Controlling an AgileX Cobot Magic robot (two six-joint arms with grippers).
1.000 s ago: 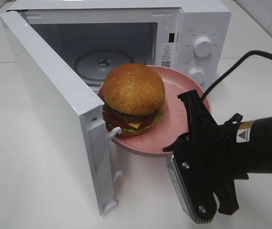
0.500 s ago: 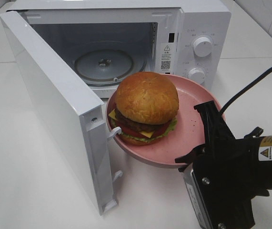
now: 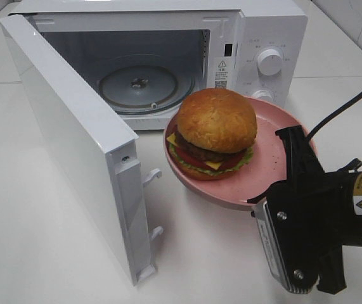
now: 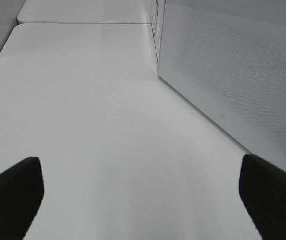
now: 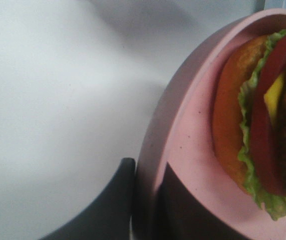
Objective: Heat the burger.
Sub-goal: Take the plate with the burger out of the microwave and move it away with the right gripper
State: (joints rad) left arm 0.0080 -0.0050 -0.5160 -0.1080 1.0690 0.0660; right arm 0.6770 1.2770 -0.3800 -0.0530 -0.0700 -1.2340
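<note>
Heads up: your plate (image 3: 276,183) with the burger (image 3: 215,130) has slid right and away from the microwave (image 3: 257,38) mouth over the last second, so you're getting further from loading it, not closer. Burger sits on the plate, in front of the open door (image 3: 73,126). Right gripper (image 5: 148,200) is pinched on the plate rim. Left gripper (image 4: 143,195) hangs wide open, holding nothing.

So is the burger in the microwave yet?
Out. The burger sits on the plate in front of the open microwave; the turntable is bare.
</note>
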